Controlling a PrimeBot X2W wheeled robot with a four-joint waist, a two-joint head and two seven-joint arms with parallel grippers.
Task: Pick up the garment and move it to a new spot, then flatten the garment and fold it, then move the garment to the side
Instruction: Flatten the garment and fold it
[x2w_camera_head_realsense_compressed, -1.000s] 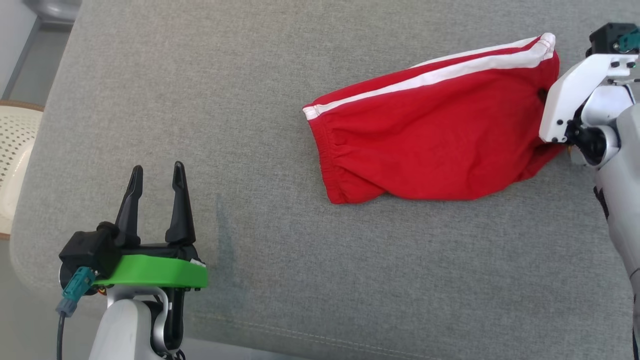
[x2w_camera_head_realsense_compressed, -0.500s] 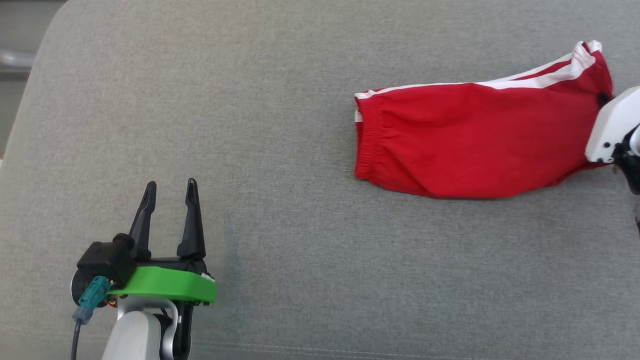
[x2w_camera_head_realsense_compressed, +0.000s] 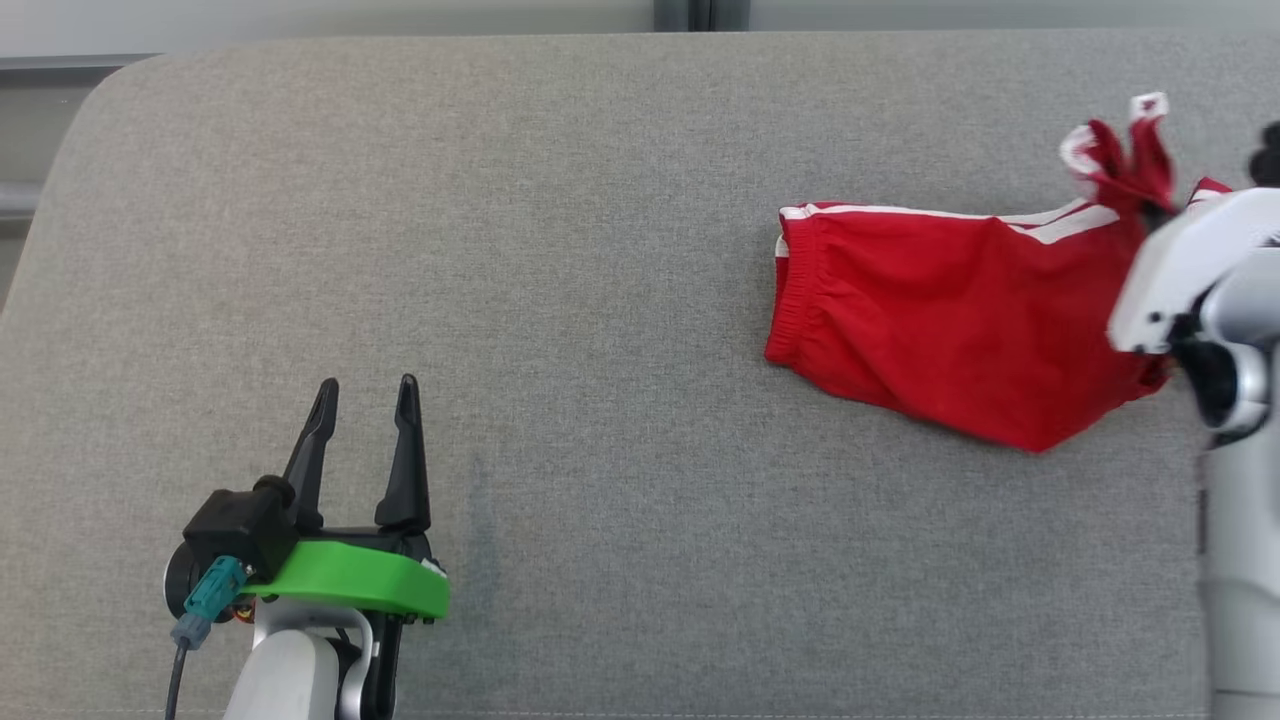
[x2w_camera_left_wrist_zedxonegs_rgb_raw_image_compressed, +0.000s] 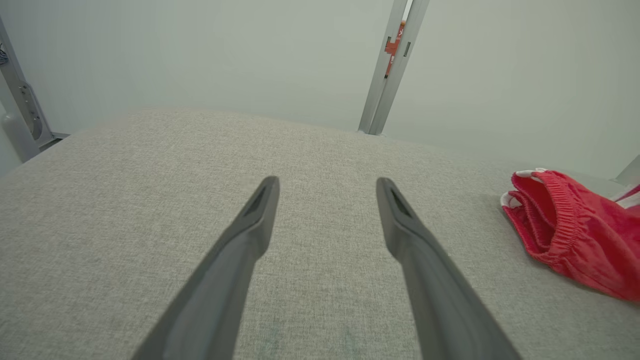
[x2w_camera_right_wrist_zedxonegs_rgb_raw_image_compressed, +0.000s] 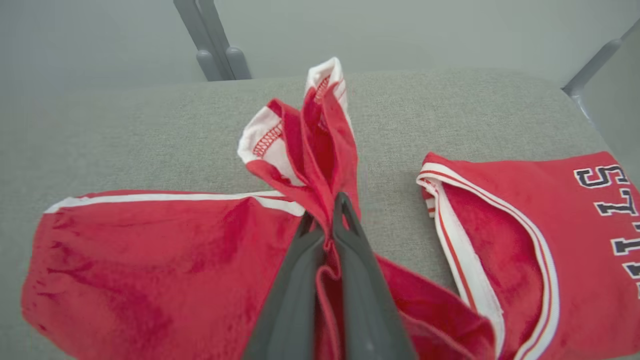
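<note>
— What is lying on the grey cushion (x2w_camera_head_realsense_compressed: 600, 250)?
— A red garment (x2w_camera_head_realsense_compressed: 950, 320) with white stripes is lying toward its right side. Its elastic waistband is facing left, and most of it is resting flat while one hemmed corner is standing up off the fabric.
— Anything beside it?
— Another red piece (x2w_camera_right_wrist_zedxonegs_rgb_raw_image_compressed: 575, 225) with dark lettering is lying just to the right; I am not managing to tell whether the two are joined. A faint dark streak (x2w_camera_head_realsense_compressed: 483, 520) is showing on the cushion's left half.
</note>
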